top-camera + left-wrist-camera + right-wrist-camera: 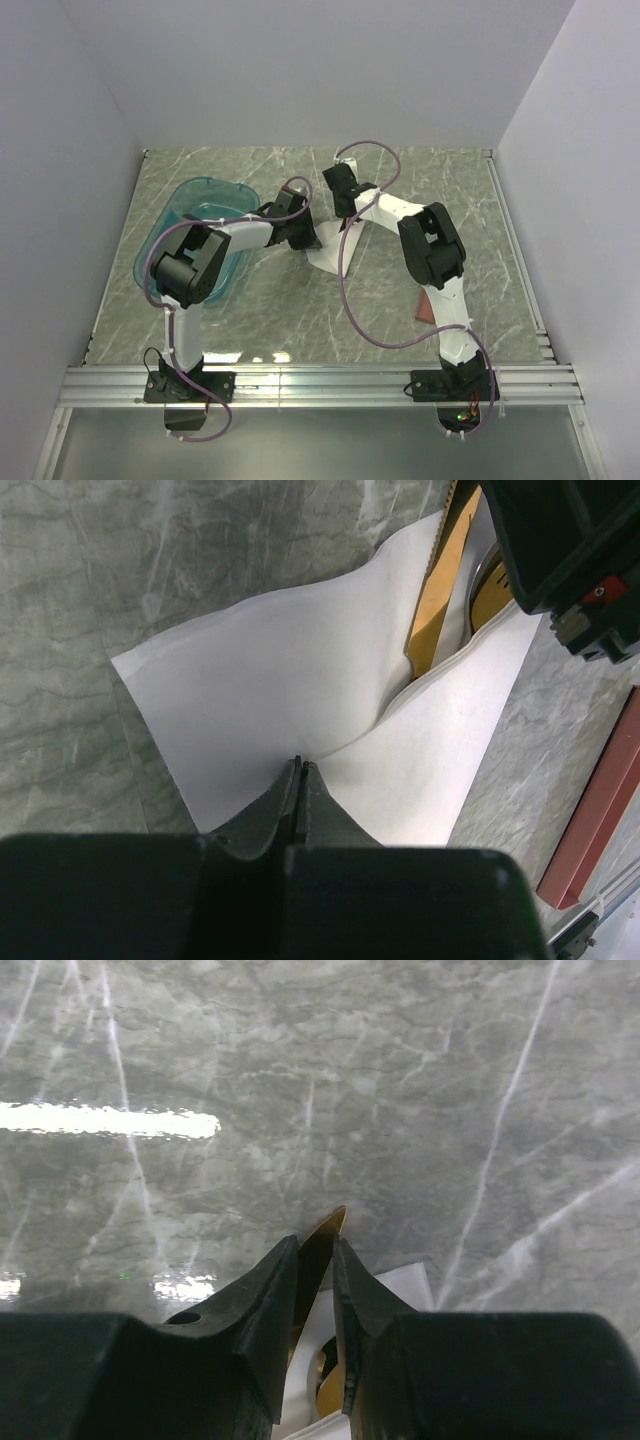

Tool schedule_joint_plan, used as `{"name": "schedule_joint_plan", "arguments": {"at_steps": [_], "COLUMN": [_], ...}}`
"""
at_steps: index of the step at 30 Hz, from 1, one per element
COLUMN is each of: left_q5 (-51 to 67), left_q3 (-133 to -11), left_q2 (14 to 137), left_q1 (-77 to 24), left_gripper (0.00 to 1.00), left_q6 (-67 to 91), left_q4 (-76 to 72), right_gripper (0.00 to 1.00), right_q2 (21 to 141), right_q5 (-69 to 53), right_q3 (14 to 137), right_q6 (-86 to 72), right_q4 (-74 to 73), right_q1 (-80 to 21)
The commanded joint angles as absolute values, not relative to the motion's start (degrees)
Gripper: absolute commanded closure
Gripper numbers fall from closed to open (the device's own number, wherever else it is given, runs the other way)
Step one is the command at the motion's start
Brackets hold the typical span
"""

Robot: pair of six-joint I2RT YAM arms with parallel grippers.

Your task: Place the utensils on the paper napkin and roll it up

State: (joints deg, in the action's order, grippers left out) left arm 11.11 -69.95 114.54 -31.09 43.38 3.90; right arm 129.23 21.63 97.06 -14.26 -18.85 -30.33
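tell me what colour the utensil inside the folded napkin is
Golden brown. The utensil shows best in the left wrist view, tucked in the white napkin.

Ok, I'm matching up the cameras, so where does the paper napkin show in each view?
Top external: the paper napkin lies mid-table, between the two arms.
Left wrist: the napkin fills the centre.
Right wrist: a white corner at the bottom edge.
Shared landmark: the grey marble table.

White arms (245, 232) — black joints (430, 250), purple cables (345, 285)
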Motion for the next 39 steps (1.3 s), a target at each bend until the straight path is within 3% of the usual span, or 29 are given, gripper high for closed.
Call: {"name": "schedule_joint_plan", "arguments": {"at_steps": [1, 9, 20, 39], "left_q5": [8.9, 9.0, 8.7, 7.6], "left_q3": [-70.1, -70.2, -70.3, -69.7], "left_q2": [117.4, 117.6, 118.0, 119.4], "left_q1": [-31.5, -31.4, -31.5, -30.4], "left_gripper": [1.0, 1.0, 1.0, 1.0], "left_q6": [43.0, 43.3, 43.5, 45.4], "left_q4": [7.8, 7.6, 8.3, 10.2], "right_gripper": [0.73, 0.72, 0.76, 0.78], "right_q2": [124.5, 120.9, 127.2, 123.3], "right_q5": [25.7, 19.3, 12.0, 16.7], "right_q3": [96.7, 96.0, 97.2, 91.1], "right_q6": [-13.0, -17.0, -20.6, -19.9], "right_q4": [-20.1, -17.3, -16.4, -20.0], "right_q1": [-30.1, -30.0, -29.3, -27.8]}}
